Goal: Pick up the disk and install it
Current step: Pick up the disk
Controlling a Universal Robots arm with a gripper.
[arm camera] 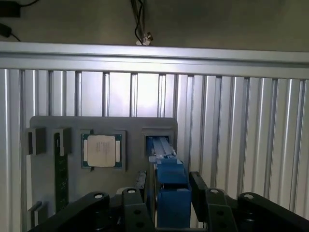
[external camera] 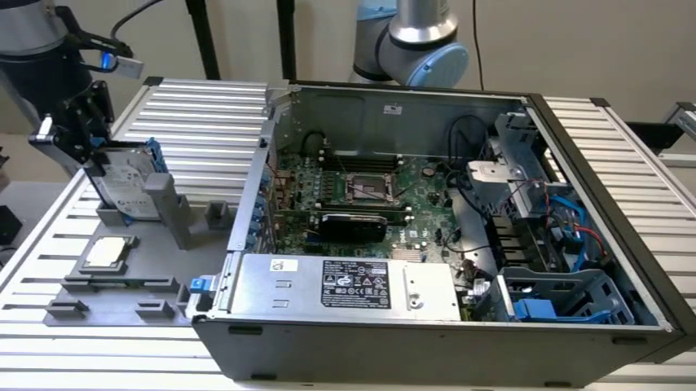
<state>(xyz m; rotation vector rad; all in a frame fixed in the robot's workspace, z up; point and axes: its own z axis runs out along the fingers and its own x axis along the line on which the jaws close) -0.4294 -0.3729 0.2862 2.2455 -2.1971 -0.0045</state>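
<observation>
The disk [external camera: 129, 186], silver-grey with a white label and a blue carrier, stands on edge in a slot of the grey fixture plate [external camera: 120, 285] at the exterior view's left. My gripper [external camera: 96, 159] comes down over its top edge. In the wrist view the disk's blue carrier edge [arm camera: 166, 193] runs between my two black fingers [arm camera: 198, 186], with a gap at the left one, so my gripper [arm camera: 169, 188] is still open around it. The disk's lower end still reaches the slot in the plate [arm camera: 135, 125].
A small square silver chip [external camera: 109, 252] [arm camera: 101, 151] lies on the plate beside the disk's slot. The open computer case [external camera: 609, 195] lies to the exterior view's right, with a motherboard [external camera: 359, 191], a grey power-supply box [external camera: 348, 285] and blue drive bays [external camera: 555, 301]. Ribbed aluminium table [external camera: 207, 106] all around.
</observation>
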